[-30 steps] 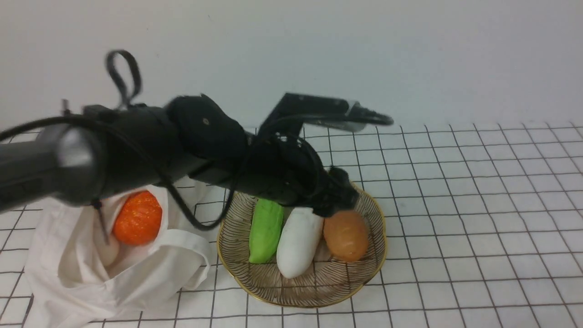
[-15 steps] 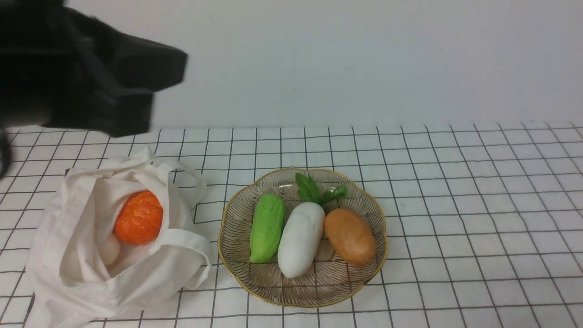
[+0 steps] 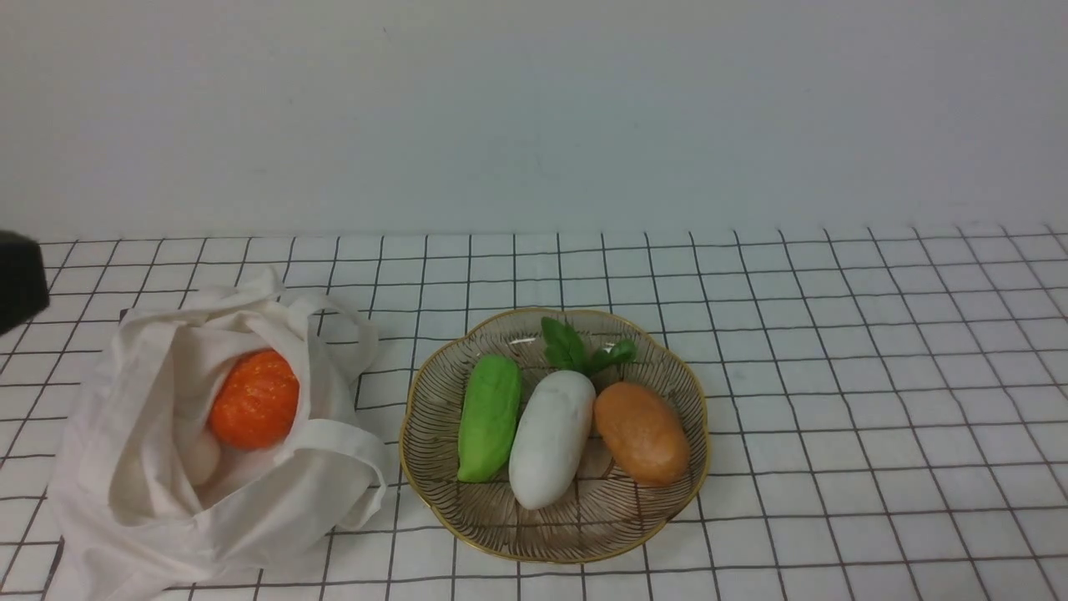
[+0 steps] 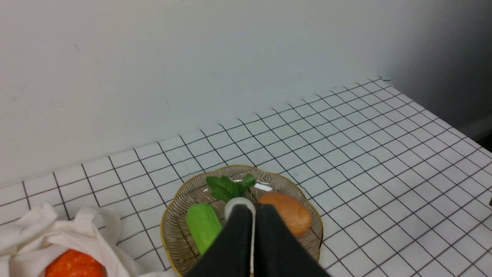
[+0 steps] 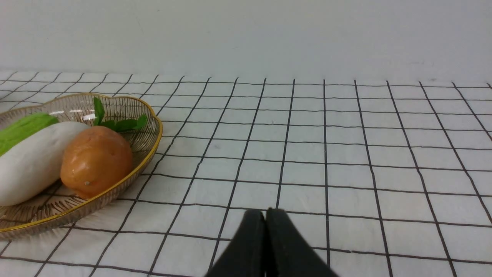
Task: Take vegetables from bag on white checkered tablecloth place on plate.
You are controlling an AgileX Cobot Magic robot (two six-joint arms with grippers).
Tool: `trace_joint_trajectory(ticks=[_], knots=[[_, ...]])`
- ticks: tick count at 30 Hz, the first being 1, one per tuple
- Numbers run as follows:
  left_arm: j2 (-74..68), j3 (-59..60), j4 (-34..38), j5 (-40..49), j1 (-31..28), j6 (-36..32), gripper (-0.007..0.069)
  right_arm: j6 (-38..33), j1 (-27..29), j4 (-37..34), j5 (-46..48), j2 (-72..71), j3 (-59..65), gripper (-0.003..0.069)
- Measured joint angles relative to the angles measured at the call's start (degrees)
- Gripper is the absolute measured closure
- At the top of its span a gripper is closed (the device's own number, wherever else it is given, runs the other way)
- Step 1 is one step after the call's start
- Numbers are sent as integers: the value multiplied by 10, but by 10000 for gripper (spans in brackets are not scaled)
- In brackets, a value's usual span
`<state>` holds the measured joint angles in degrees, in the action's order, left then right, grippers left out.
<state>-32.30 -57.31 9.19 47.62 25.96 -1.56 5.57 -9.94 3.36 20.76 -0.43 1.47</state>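
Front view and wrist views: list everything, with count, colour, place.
tablecloth: one, white with black grid, under everything
bag: one, off-white, left of the plate, open
pumpkin: one, orange, inside the bag
plate: one, clear with gold rim, centre
cucumber: one, green, plate's left side
radish: one, white with green leaves, plate's middle
potato: one, tan-orange, plate's right side
left jaws: one pair, black, shut, facing the plate
right jaws: one pair, black, shut, over tablecloth right of plate

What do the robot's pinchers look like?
The left gripper has two smooth matte-black fingers, wide at the base and narrowing to rounded tips. The right gripper looks the same. No cables or markings show on them.
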Motion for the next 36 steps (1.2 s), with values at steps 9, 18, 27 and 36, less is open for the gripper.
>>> trace_joint_trajectory(ticks=[9, 18, 27, 36], knots=[[8, 5, -4, 7, 0, -6, 632, 0, 0, 0, 0, 0, 0, 673], [51, 124, -67, -100, -8, 0, 632, 0, 0, 0, 0, 0, 0, 673], [241, 446, -72, -333, -136, 16, 632, 0, 0, 0, 0, 0, 0, 673], [329, 589, -72, -352, -229, 20, 632, 0, 0, 0, 0, 0, 0, 673]])
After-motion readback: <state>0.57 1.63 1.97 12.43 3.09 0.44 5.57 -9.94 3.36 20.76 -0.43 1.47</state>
